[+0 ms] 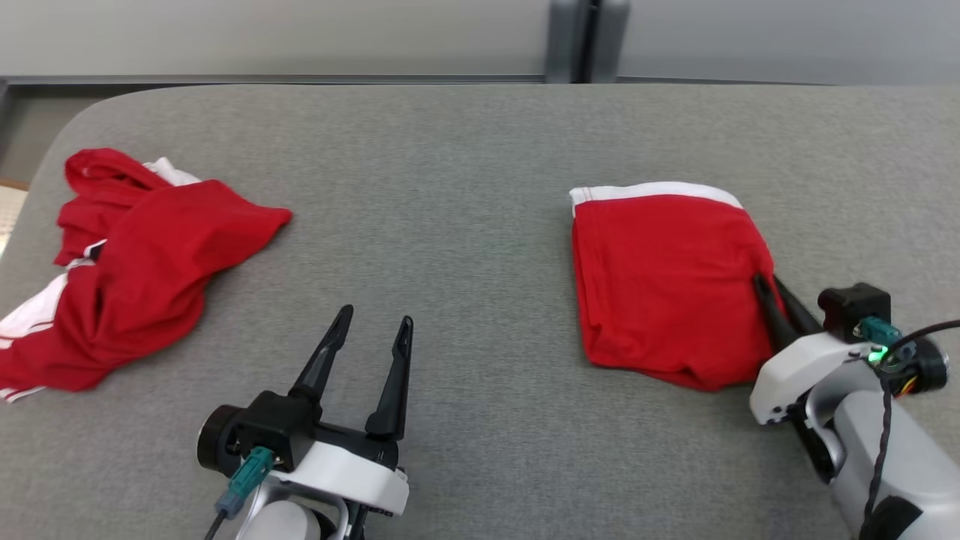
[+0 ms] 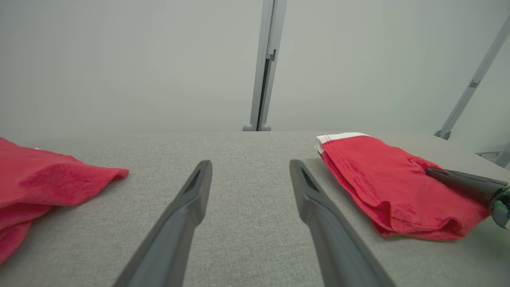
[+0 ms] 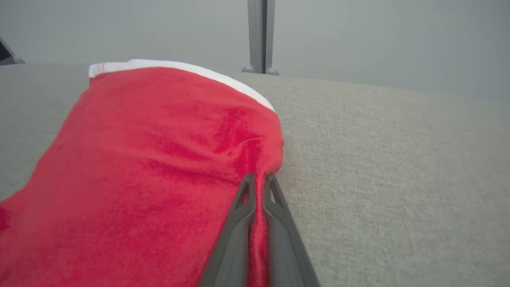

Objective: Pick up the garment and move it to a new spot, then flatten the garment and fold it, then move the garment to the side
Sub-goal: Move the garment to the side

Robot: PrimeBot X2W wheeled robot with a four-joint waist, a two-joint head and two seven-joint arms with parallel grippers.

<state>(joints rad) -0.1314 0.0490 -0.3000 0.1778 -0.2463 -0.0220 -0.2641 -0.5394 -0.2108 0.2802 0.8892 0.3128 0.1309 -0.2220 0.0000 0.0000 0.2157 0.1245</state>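
A folded red garment (image 1: 664, 277) with a white band along its far edge lies on the right of the grey table (image 1: 465, 187). My right gripper (image 1: 769, 289) is shut on its right edge, pinching a ridge of red cloth between the fingers (image 3: 244, 199). From the left wrist the same garment (image 2: 390, 183) lies right of my fingers, with the right gripper (image 2: 434, 172) dark at its far side. My left gripper (image 1: 375, 326) stands open over bare table, low and left of centre, holding nothing. Its spread fingers (image 2: 199, 187) frame the grey cloth surface.
A second red and white garment (image 1: 127, 262) lies crumpled at the table's left edge; its hem (image 2: 59, 179) reaches toward my left gripper. A grey post (image 1: 586, 39) stands behind the table's far edge. Bare table lies between the two garments.
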